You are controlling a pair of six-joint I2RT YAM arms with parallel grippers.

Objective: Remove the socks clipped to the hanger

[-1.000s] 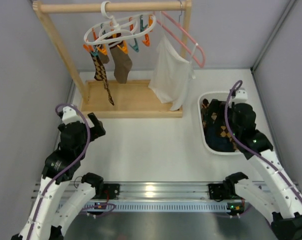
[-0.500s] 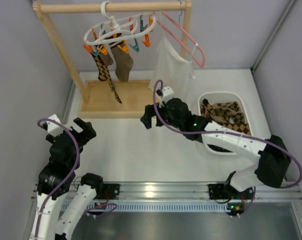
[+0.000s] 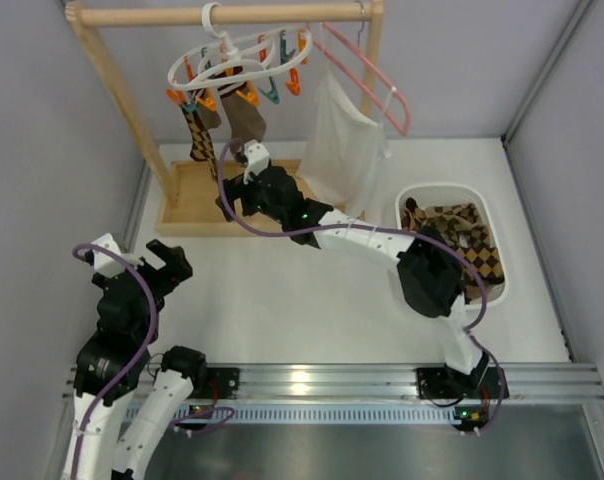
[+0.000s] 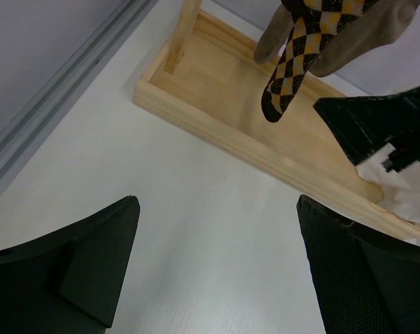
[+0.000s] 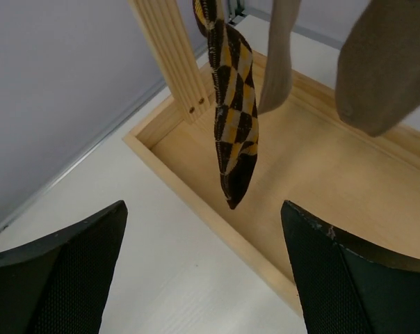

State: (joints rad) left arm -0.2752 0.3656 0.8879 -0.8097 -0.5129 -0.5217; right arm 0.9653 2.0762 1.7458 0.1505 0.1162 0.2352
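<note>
Right wrist view: right jaws stood wide, empty, near an argyle sock hanging over the wooden base; left jaws gaped wide over the tabletop.

White table, level. A wooden rack stands on its far left part, tray base flat on the surface. A white bin sits toward the right, apart from the rack. A metal rail runs along the near edge.
</note>
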